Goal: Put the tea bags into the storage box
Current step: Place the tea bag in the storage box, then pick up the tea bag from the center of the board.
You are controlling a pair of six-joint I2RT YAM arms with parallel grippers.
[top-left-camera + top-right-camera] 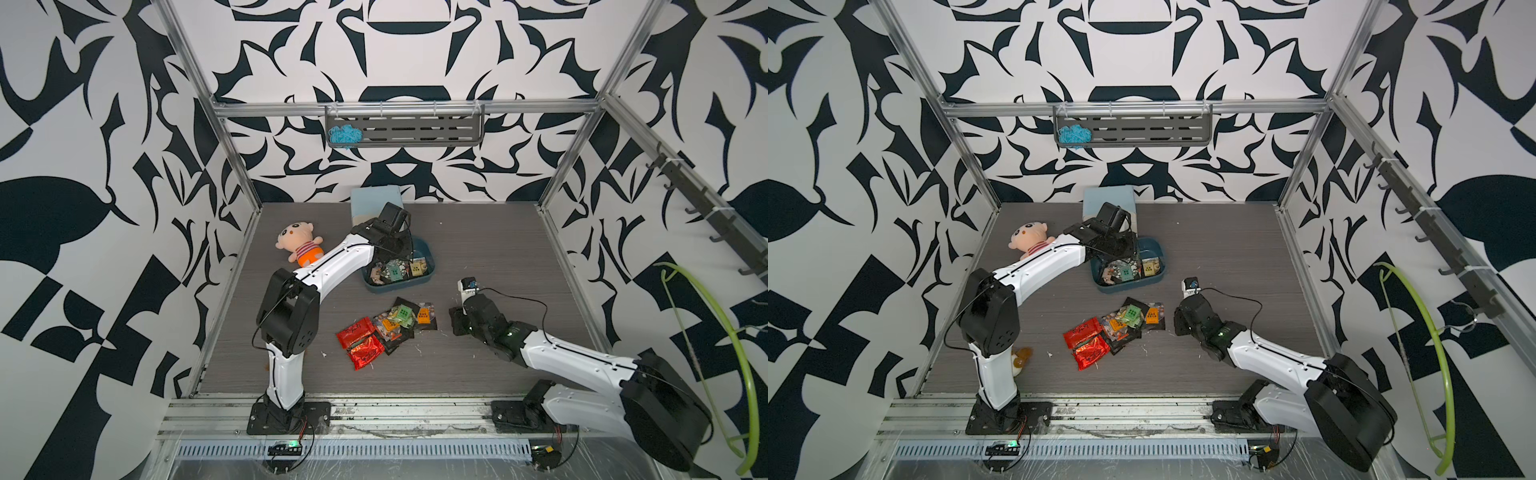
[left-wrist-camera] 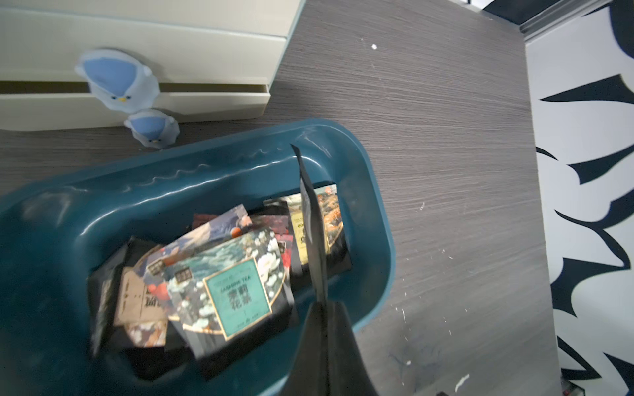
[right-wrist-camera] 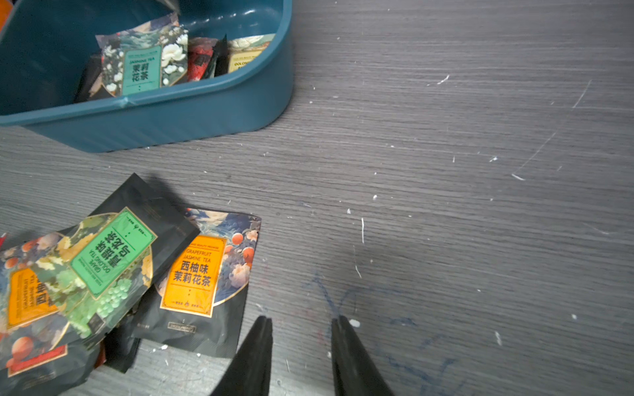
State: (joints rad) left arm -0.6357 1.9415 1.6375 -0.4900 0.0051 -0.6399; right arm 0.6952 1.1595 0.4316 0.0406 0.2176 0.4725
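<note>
Storage box (image 1: 429, 257): one, teal, lidless, on the table (image 1: 519, 257). You can read every place below from it.

Left gripper (image 2: 324, 305): closed on one dark sachet (image 2: 310, 219). It is pinched by one edge and seen edge-on from the wrist. It stands over the inside of the box, at the end where the yellow-label sachet (image 3: 247, 56) lies. You cannot tell whether it touches the ones beneath.

Inside the box you can count at least five tea bags (image 1: 1127, 272) lying overlapped:
- one teal-label sachet (image 2: 236, 295)
- the one yellow-label sachet
- one red sachet (image 3: 199, 61)
- one pale-label sachet (image 2: 137, 301)
- one with blue-and-orange art (image 2: 212, 229)

Dark edges under these are too hidden to count.

Loose pile, on the table near the box's long wall, on the robot-base side and apart from it:
- two red foil sachets (image 1: 355, 332) (image 1: 366, 352)
- one green-label sachet (image 3: 113, 250), on top
- two orange-label sachets (image 3: 197, 274) (image 3: 29, 298)
- at least one more dark one underneath; the overlap hides the exact number.

Right gripper (image 3: 302, 322): jaws apart, nothing between them. It is over bare table, farther from the box than the pile is. It sits just beside the nearer orange-label sachet and does not touch it.

Other things:
- one drawer cabinet (image 1: 374, 197) just behind the box, with two blue knobs (image 2: 118, 80) (image 2: 152, 128) on its drawer fronts
- one plush doll (image 1: 299, 245) on the left-arm side of the box, apart from it
</note>
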